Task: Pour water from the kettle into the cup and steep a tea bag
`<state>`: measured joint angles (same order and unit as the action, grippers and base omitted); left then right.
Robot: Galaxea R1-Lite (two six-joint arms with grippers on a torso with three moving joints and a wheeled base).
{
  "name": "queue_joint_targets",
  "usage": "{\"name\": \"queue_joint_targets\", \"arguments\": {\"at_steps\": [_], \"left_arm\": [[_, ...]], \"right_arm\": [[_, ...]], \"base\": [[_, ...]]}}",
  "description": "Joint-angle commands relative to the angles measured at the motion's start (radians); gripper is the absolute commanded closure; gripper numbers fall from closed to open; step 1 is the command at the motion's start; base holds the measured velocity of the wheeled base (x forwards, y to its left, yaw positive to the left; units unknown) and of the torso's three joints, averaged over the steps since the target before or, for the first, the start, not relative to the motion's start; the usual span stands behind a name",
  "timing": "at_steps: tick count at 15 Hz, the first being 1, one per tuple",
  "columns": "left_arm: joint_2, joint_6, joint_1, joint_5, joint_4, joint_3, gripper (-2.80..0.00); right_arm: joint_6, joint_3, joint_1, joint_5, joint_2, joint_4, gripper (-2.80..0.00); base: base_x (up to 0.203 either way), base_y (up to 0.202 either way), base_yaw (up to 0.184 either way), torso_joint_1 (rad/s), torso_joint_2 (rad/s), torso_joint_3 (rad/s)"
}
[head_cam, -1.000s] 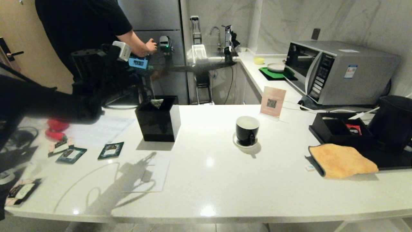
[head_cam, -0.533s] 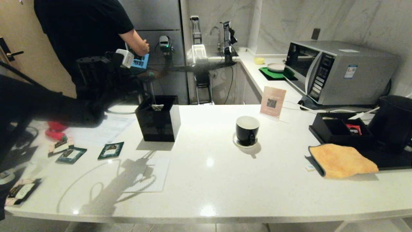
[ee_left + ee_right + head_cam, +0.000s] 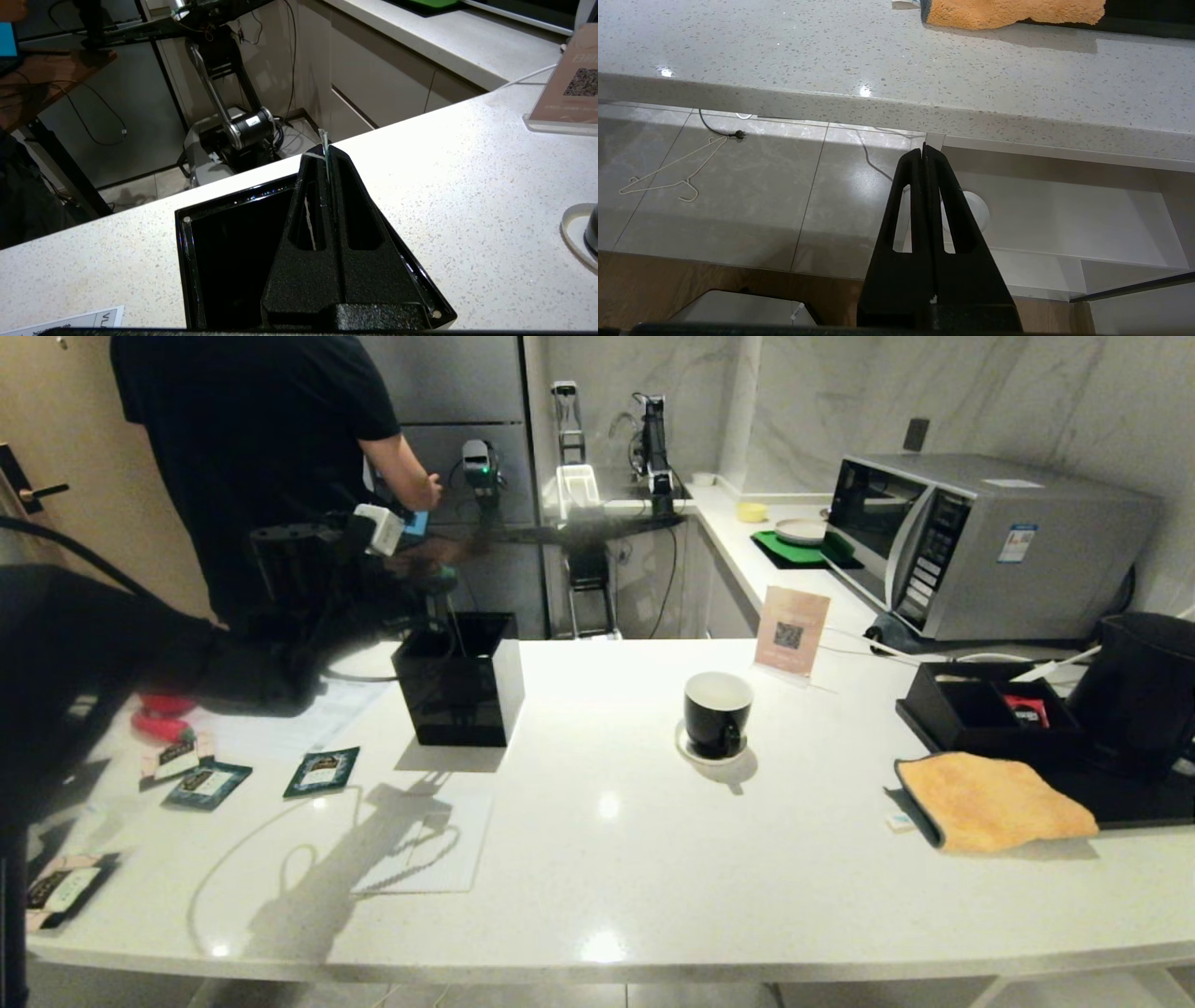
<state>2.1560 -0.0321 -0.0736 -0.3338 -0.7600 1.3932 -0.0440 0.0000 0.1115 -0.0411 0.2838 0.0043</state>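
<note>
- The white desk (image 3: 635, 859) carries everything; a person in black (image 3: 252, 439) stands behind it.
- The left arm reaches over the far left side of the desk. Its left gripper (image 3: 325, 151) is above the black open box (image 3: 459, 691), closed on a thin white strip (image 3: 323, 140).
- The right gripper (image 3: 923, 151) is just past the near desk edge, closed and empty.
- One kettle (image 3: 1144, 695) stands at the far right, beside one orange cloth (image 3: 990, 801).
- One cup (image 3: 716, 712) stands on its saucer (image 3: 695, 750), mid-desk.
- Four tea packets (image 3: 321, 772) lie on the left.

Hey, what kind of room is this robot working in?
Most likely a kitchen or office pantry: a microwave on the side counter, a sink tap at the back, and a white stone countertop holding the cup and kettle.
</note>
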Motion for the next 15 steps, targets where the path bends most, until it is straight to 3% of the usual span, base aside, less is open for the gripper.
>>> {"name": "queue_joint_targets", "arguments": {"at_steps": [1,11,12,13,15], "left_arm": [[0.021,0.001,0.002,-0.001,-0.005,0.001,0.00],[0.045,0.003,0.002,0.000,-0.020,0.001,0.00],[0.047,0.005,0.002,0.001,-0.028,0.000,-0.83],[0.050,0.011,0.000,0.001,-0.030,0.000,-2.80],[0.050,0.018,0.000,0.001,-0.030,0.000,-2.80]], "right_arm": [[0.000,0.000,0.000,-0.002,0.001,0.000,0.00],[0.000,0.000,0.000,-0.001,0.001,0.000,0.00],[0.001,0.000,0.000,-0.002,0.001,0.000,0.00],[0.000,0.000,0.000,0.000,0.001,0.000,0.00],[0.000,0.000,0.000,-0.002,0.001,0.000,0.00]], "base": [[0.000,0.000,0.000,0.000,0.00,0.000],[0.000,0.000,0.000,0.000,0.00,0.000],[0.000,0.000,0.000,0.000,0.00,0.000],[0.000,0.000,0.000,0.000,0.00,0.000],[0.000,0.000,0.000,0.000,0.00,0.000]]}}
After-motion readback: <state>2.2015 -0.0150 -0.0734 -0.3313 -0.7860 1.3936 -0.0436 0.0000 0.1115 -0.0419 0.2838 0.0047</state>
